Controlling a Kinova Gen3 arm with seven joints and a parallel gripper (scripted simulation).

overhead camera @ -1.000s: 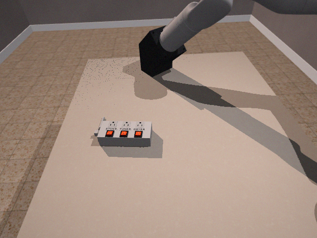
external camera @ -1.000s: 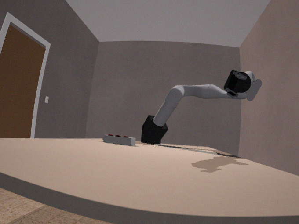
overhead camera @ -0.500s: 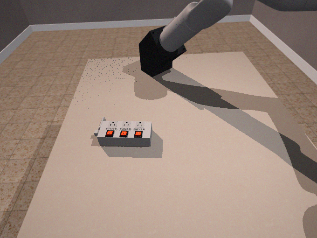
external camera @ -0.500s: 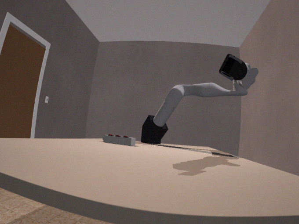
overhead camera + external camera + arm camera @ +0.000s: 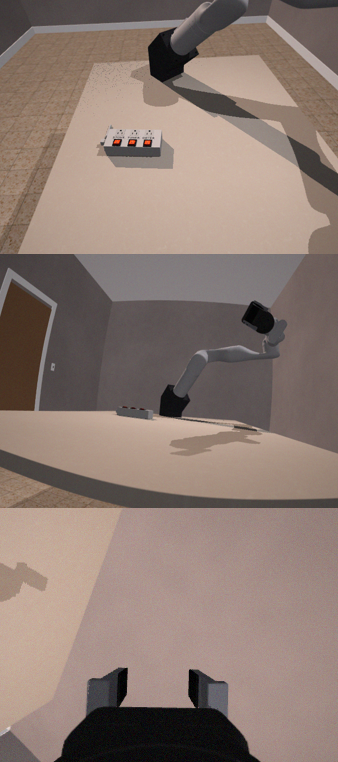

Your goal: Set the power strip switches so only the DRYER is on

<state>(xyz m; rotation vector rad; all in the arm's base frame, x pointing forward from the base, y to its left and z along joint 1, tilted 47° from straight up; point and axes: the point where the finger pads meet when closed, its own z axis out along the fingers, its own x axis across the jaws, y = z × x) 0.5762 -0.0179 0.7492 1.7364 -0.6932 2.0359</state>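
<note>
The long white box-shaped power strip [image 5: 132, 151] [image 5: 134, 412] lies flat and the right way up on the pale beige rectangular desk [image 5: 191, 191] [image 5: 163, 472] [image 5: 30, 643], its switches facing upward. In the top view it sits nearer the desk's left edge than its right edge, and nearer the far edge than the near one.

The black two-finger gripper with grey finger sides [image 5: 249, 314] [image 5: 158, 685] is well apart from the strip: in the exterior view it is high above the desk, towards the right side, while the strip lies low to the left. Its jaws stand wide apart and released, with nothing between them. The wrist view shows no part of the strip, only a stretch of desk with a shadow on it and the plain wall beyond its edge.

Three square orange-red rocker switches in black frames run in a row along the strip, in the top view from left to right: the STOVE switch [image 5: 117, 142], the TUNER switch [image 5: 131, 142] and the DRYER switch [image 5: 147, 143]. Each has a socket behind its printed label. Which of them are on, I cannot tell.
</note>
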